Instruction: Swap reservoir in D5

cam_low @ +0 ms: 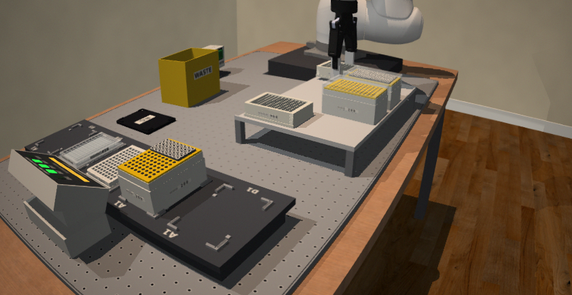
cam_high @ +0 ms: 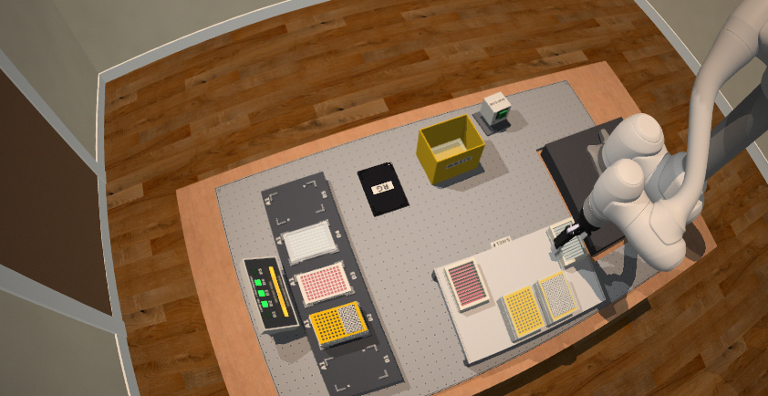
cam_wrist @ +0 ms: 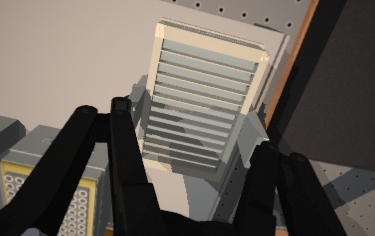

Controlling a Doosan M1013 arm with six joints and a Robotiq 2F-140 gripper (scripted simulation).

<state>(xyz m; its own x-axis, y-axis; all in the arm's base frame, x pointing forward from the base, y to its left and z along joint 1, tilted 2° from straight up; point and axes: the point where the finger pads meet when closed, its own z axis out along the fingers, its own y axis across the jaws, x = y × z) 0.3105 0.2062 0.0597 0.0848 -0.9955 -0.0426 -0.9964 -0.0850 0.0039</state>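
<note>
A pale 12-trough reservoir [cam_high: 566, 243] is tilted in my gripper, one end raised off the back right corner of the white shelf [cam_high: 513, 288]. It also shows in the exterior view [cam_low: 334, 68] and in the wrist view [cam_wrist: 203, 110]. I cannot read its label. My gripper [cam_high: 564, 237] points straight down over it [cam_low: 341, 62]. The fingers are shut on the reservoir's two long sides near one end. The D5 brackets [cam_high: 298, 200] at the far end of the dark deck hold nothing.
D4 holds a clear plate [cam_high: 307, 242], D3 a pink plate [cam_high: 322, 283], D2 a yellow tip rack [cam_high: 336, 323]; D1 [cam_high: 357, 369] is bare. The shelf also carries a pink plate [cam_high: 466, 284] and two tip racks [cam_high: 540, 303]. RG nest [cam_high: 383, 192], waste bin [cam_high: 450, 149], RESUME box [cam_high: 497, 108] and panel [cam_high: 265, 294] stand around.
</note>
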